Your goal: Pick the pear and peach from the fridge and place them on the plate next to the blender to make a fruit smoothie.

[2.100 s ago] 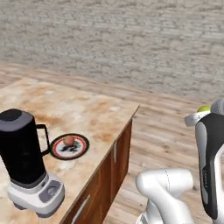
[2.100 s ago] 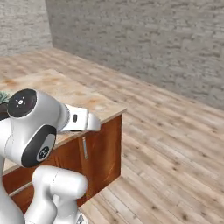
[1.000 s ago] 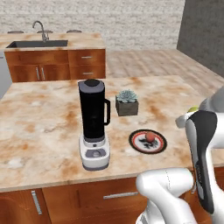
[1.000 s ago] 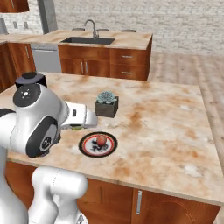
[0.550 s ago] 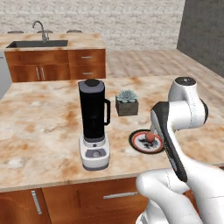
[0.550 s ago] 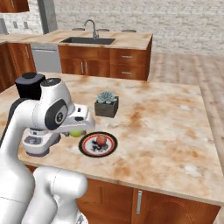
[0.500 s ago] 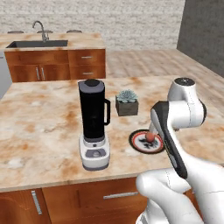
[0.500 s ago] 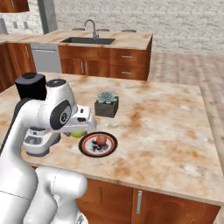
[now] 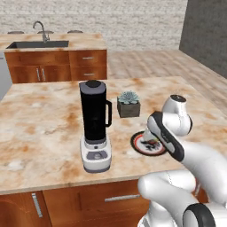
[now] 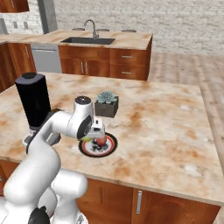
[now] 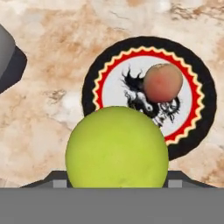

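The yellow-green pear (image 11: 117,148) fills the lower middle of the hand view, held just above the plate's near rim with my gripper (image 10: 96,134) shut on it. The pinkish-orange peach (image 11: 162,83) lies on the plate's pale centre, apart from the pear. The round dark plate (image 11: 91,83) with its red-orange patterned rim rests on the marble island, to the right of the blender (image 9: 94,126). In the left base view my forearm covers part of the plate (image 9: 138,142). The peach (image 10: 101,141) shows right under my hand. The fridge is out of view.
A small potted succulent (image 9: 128,103) stands just behind the plate. The blender's grey base (image 11: 8,61) shows at the hand view's left edge. A back counter holds a sink with a faucet (image 10: 91,28). Bare marble island top (image 10: 166,118) spreads to the right.
The base has come round to the island's long side, shifting the whole picture. My arm then swung forward and down, bringing the held pear low over the plate beside the peach.
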